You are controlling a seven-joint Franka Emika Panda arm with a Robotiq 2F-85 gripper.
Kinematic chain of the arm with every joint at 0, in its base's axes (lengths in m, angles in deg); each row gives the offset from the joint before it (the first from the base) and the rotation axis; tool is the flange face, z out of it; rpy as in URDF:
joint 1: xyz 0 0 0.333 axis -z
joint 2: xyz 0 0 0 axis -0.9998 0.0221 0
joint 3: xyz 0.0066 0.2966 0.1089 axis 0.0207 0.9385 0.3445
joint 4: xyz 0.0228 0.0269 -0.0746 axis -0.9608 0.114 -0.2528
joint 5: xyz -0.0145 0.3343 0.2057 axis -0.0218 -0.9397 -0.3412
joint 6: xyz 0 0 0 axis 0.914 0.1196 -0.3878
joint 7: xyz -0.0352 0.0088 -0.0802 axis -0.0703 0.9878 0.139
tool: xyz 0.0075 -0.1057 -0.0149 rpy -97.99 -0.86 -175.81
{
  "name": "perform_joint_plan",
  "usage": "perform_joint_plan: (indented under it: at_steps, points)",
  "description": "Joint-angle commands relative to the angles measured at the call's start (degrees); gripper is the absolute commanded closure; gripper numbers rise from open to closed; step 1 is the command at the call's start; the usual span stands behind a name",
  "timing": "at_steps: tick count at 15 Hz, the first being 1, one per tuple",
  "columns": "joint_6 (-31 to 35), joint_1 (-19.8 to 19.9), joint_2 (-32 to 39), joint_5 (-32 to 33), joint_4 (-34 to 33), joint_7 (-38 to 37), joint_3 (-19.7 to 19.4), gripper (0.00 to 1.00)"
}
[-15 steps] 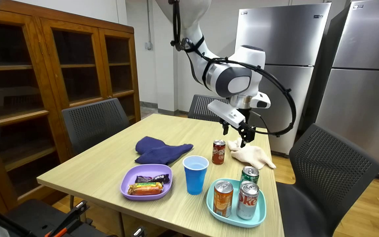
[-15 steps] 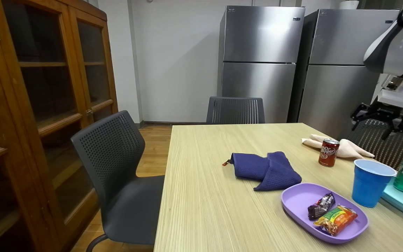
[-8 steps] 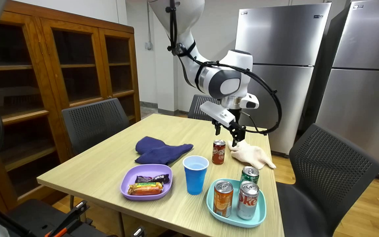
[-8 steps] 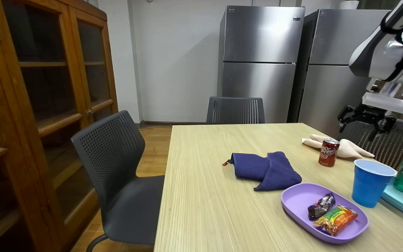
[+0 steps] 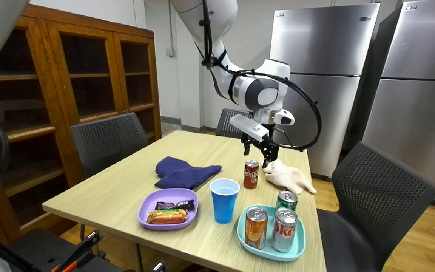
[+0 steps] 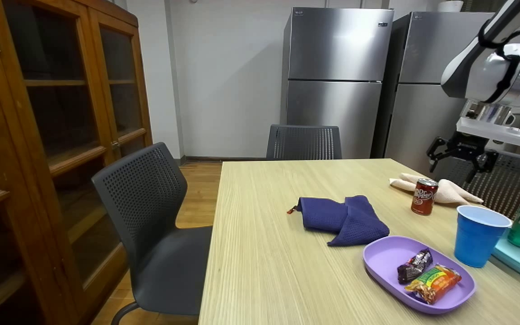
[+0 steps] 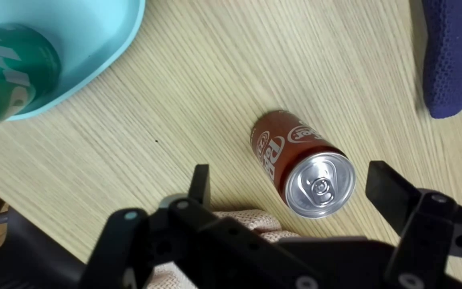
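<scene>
Wrist view shows a small dark-red Dr Pepper drink can (image 7: 293, 158) standing upright on the pale wood-grained bench (image 6: 264, 212), framed between the 2 black jaws of the claw (image 7: 293, 188). Those jaws are spread wide and apart from the can, and the claw hangs over the bench. Just beside the can lies a crumpled cream woven cloth (image 5: 289, 178), with a folded navy-blue textured cloth (image 6: 341, 221) on the opposite side. Near the can, in both exterior views, stands a tall blue plastic cup (image 5: 224, 204). Farther off, a rounded teal plastic tray (image 5: 300, 237) carries 3 upright cans: an orange can (image 5: 256, 228), a silver can (image 5: 284, 231) and a green can (image 5: 286, 200). Beside the cup, a lilac plastic plate (image 6: 384, 258) holds a dark shiny wrapped snack (image 6: 415, 266) and an orange-yellow wrapped snack (image 6: 435, 283). Perforated grey chairs (image 5: 383, 196) stand around the bench, with a brown glass-fronted wooden cabinet (image 6: 57, 99) and 2 tall stainless-steel refrigerators (image 6: 336, 90) beyond.
</scene>
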Motion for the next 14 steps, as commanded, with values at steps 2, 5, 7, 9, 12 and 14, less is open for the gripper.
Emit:
perform_joint_plan:
  at_steps: [2,5,7,9,12,14]
  points:
    - [-4.3,-1.0,3.3,1.3,-6.6,-3.4,-0.9,0.00]
    - [-4.5,-1.8,4.8,2.0,-8.5,-5.0,-1.3,0.00]
    - [-4.3,-2.6,5.8,2.7,-9.5,-6.3,-1.7,0.00]
    - [-4.2,-3.4,6.9,3.6,-10.6,-7.6,-2.1,0.00]
    - [-4.3,-4.6,8.7,4.7,-12.1,-9.7,-2.6,0.00]
    - [-4.2,-5.1,9.7,5.2,-13.0,-10.9,-3.0,0.00]
